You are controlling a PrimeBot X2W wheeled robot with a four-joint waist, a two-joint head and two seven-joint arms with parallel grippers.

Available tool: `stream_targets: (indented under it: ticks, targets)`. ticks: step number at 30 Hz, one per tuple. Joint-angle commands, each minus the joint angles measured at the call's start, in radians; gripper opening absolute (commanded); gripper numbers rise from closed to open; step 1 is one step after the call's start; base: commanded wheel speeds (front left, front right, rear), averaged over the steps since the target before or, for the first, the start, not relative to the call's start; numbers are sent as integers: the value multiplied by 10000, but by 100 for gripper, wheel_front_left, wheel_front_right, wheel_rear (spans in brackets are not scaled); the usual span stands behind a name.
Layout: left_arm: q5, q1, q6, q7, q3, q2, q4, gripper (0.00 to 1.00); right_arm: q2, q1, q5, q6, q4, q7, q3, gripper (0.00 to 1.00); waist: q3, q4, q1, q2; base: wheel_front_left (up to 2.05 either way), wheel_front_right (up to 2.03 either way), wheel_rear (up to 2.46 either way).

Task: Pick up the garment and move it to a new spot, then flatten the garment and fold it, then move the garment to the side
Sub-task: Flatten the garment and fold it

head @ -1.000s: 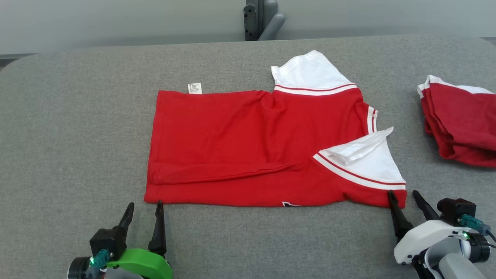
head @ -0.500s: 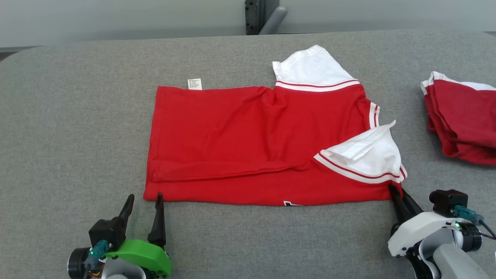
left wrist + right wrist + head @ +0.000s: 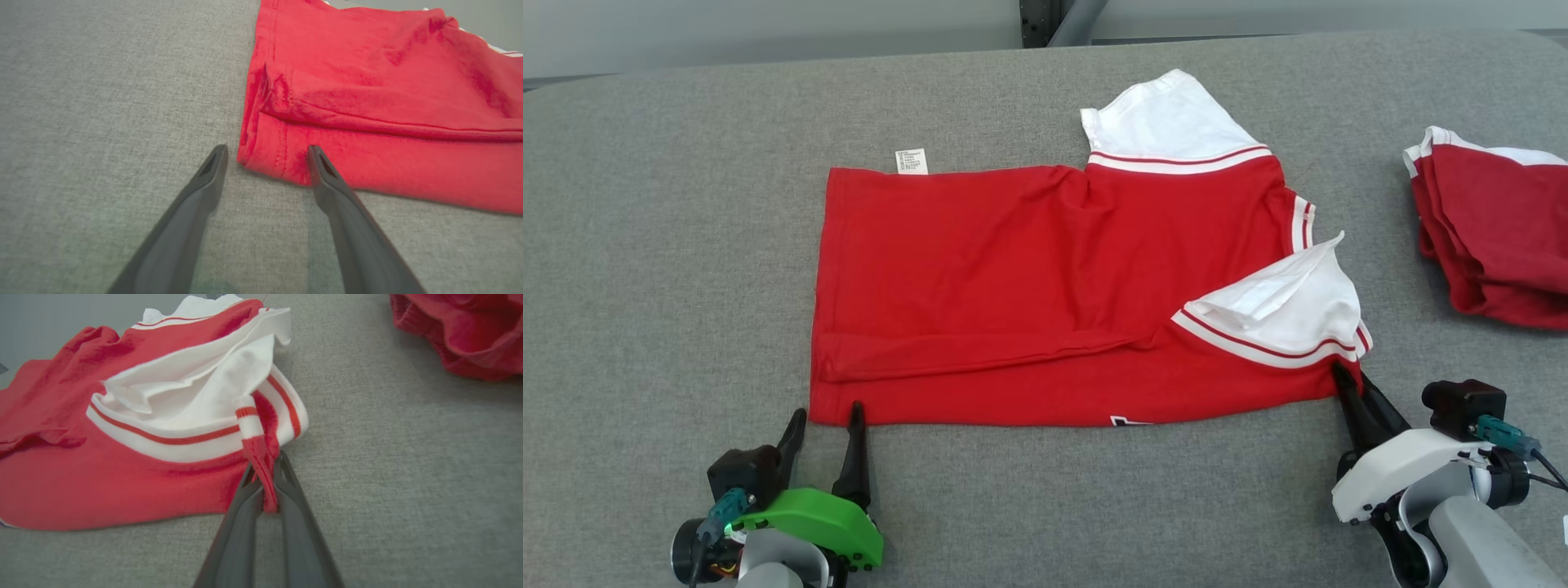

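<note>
Grey fabric covers the table [image 3: 670,245] in front of you, and the red garment [image 3: 1013,278] lies across its middle, mostly flat, with its hem toward your left and its sleeves toward your right. A long fold runs along the near side, where one layer lies over another. A small white label [image 3: 912,161] sticks out at the far left corner. The far sleeve [image 3: 1160,122] is white with a red stripe and lies spread on the table. The near sleeve [image 3: 1290,314] is rumpled and folded onto the red body. Your left gripper [image 3: 827,410] sits at the near left corner with its fingers spread. In the left wrist view, this gripper [image 3: 266,148] has one fingertip on bare table just beside the corner, while the other touches the near edge of the cloth, so the corner lies between them and nothing is pinched. Your right gripper [image 3: 1343,376] is at the near right corner, below the near sleeve. In the right wrist view, its [image 3: 265,465] fingers are pressed together on a bunched strip of red cloth with a striped white band, and the fabric there is lifted slightly into a ridge. A second red and white pile [image 3: 1494,237] rests well apart at your far right. A dark post [image 3: 1045,12] stands beyond the table's far edge.
</note>
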Motion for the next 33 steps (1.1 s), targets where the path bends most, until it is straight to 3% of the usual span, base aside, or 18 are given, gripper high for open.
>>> stream_targets:
  ticks: [1,2,3,4,5,11,15,24,33]
  targets:
    - [-47,-144,-39,-24,-68,29,77,100,-68,-45,68,-16,-51,-3,5,0,60,-15,0,86,0,0,0]
    - [-127,-160,-60,-6,-106,29,141,100,-75,-42,65,-16,-63,-3,-4,0,86,-15,0,86,0,0,0]
    - [-143,-170,-82,-4,-159,27,195,87,-80,-38,72,-16,-73,-3,-8,0,107,-12,0,86,0,0,0]
    - [-205,-179,-96,-3,-222,23,249,22,-83,-34,88,-16,-81,-3,-13,0,126,-9,0,86,0,0,0]
    - [-253,-201,-117,-3,-288,19,228,0,-85,-37,103,-16,-78,-3,-19,0,148,-1,0,86,0,0,0]
    - [-270,90,-247,-13,-355,33,-1362,0,33,-137,277,-16,10,-3,-137,0,61,72,0,86,0,0,0]
    - [-410,462,-250,-13,-297,32,-1861,0,138,-102,463,-16,205,-3,-152,0,-703,90,0,86,0,0,0]
    - [-230,1577,-253,-13,61,35,-1649,0,317,374,865,-16,930,-3,79,0,-2750,-47,0,86,0,0,0]
    - [22,2900,-241,-13,336,39,-1188,0,-17,1522,1701,-18,1150,-5,605,0,-3581,-67,0,86,0,0,0]
